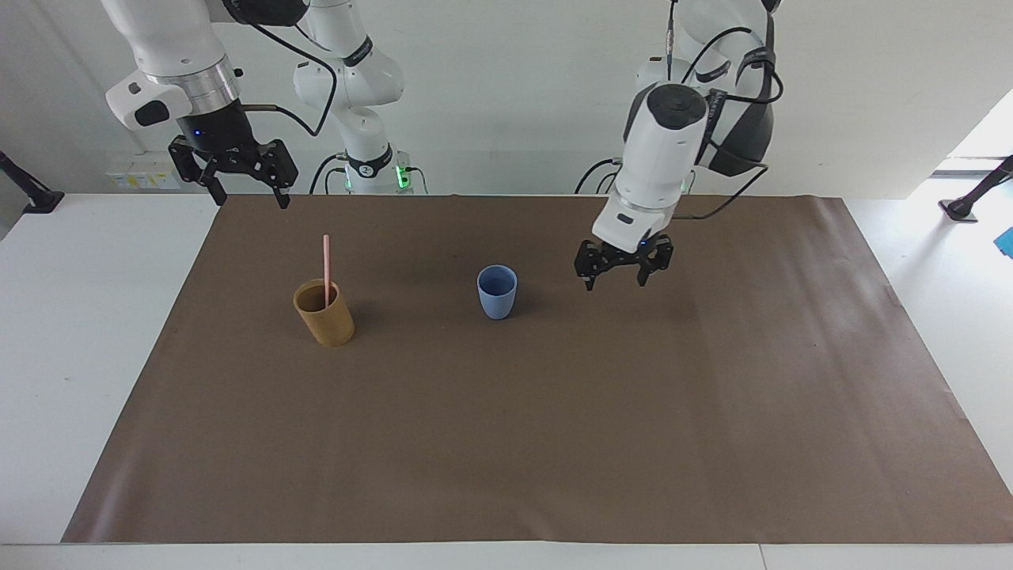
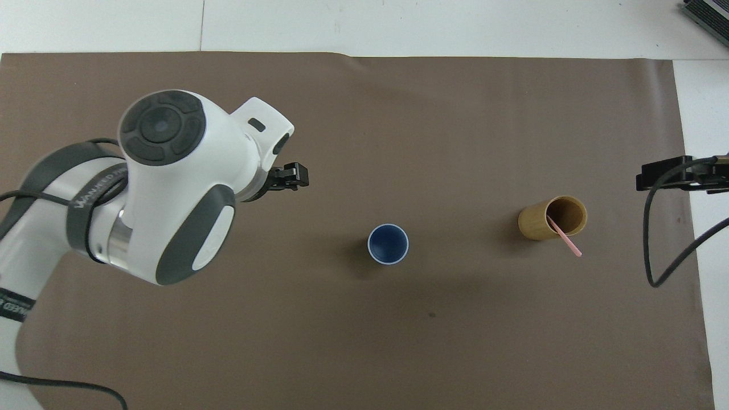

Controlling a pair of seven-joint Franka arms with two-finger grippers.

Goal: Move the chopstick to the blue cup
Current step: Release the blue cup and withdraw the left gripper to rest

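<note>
The pale pink chopstick (image 1: 325,265) (image 2: 564,236) stands in the tan-brown cup (image 1: 324,313) (image 2: 551,218), leaning on its rim. The blue cup (image 1: 497,291) (image 2: 388,244) stands upright and free on the brown mat, toward the middle. My left gripper (image 1: 612,278) hangs open and holds nothing, above the mat beside the blue cup toward the left arm's end; in the overhead view only one of its fingers (image 2: 289,176) shows past the wrist. My right gripper (image 1: 248,192) waits open and high over the mat's edge at the right arm's end, and in the overhead view the right gripper (image 2: 666,175) shows only in part.
A brown mat (image 1: 522,443) (image 2: 364,341) covers most of the white table (image 1: 79,317). A black cable (image 2: 655,250) hangs from the right arm near the tan-brown cup.
</note>
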